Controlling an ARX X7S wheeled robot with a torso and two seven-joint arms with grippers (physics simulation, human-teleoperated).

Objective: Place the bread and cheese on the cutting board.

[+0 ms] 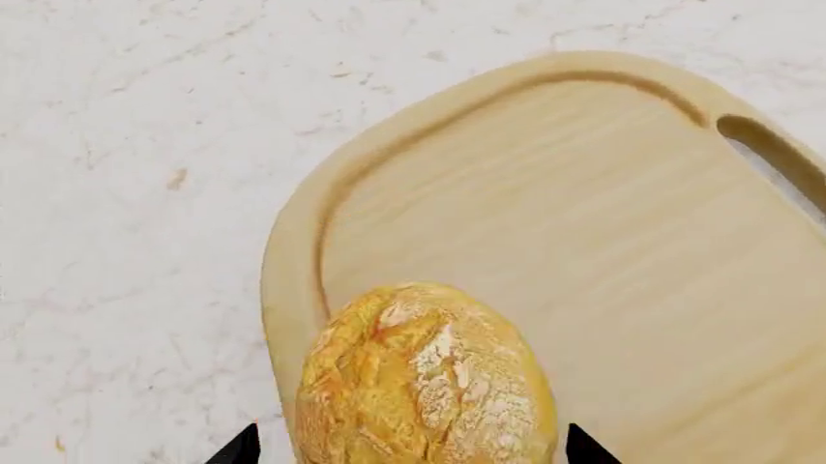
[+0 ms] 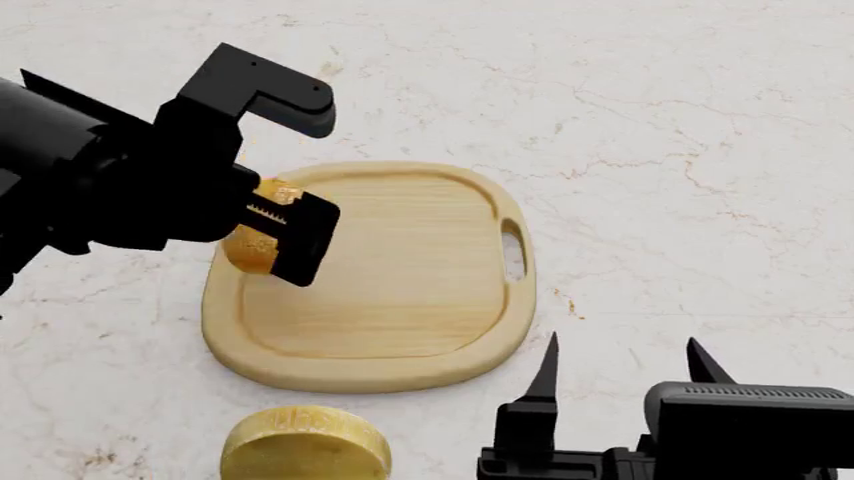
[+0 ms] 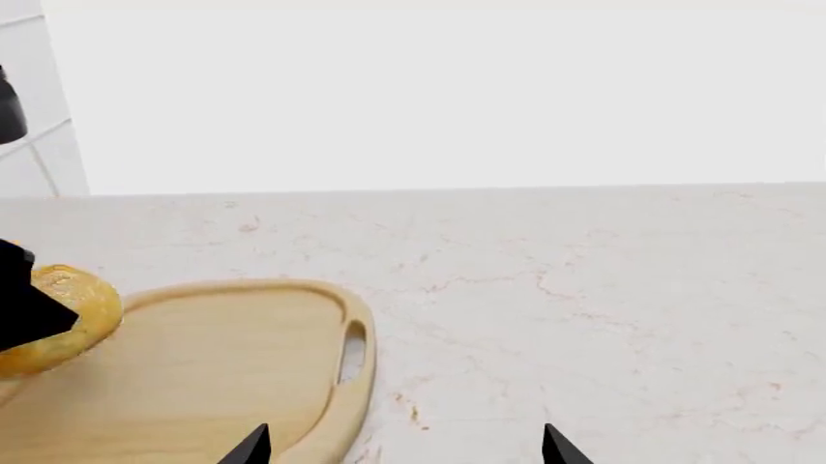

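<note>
White marble worktop (image 2: 694, 120) with faint grey and tan veins, filling the head view. Behind it, in the right wrist view, a plain pale wall (image 3: 439, 87) and a strip of white tile (image 3: 33, 106) at one side.

Light wooden cutting board (image 2: 400, 270) flat on the worktop, rounded corners, groove near the rim, slot handle at the end on the robot's right. Round bread roll (image 1: 427, 382), golden-brown, cracked crust dusted with flour. Held over the left end of the board, between the fingers of the left tool (image 2: 274, 225), which is clamped on it. From the right wrist view, roll apparently slightly above the board surface; contact cannot be confirmed. Pale yellow cheese (image 2: 304, 443) on the worktop just in front of the board, near its left front corner, not touching it.

Right tool (image 2: 621, 365) low at the front right, beside the board, fingers spread apart and holding nothing.

In the head view, most of the roll hidden behind the left tool and arm. Cheese cut off by the bottom edge, but its flat face is visible. In the left wrist view, only the two black fingertips (image 1: 239, 447) showing.
</note>
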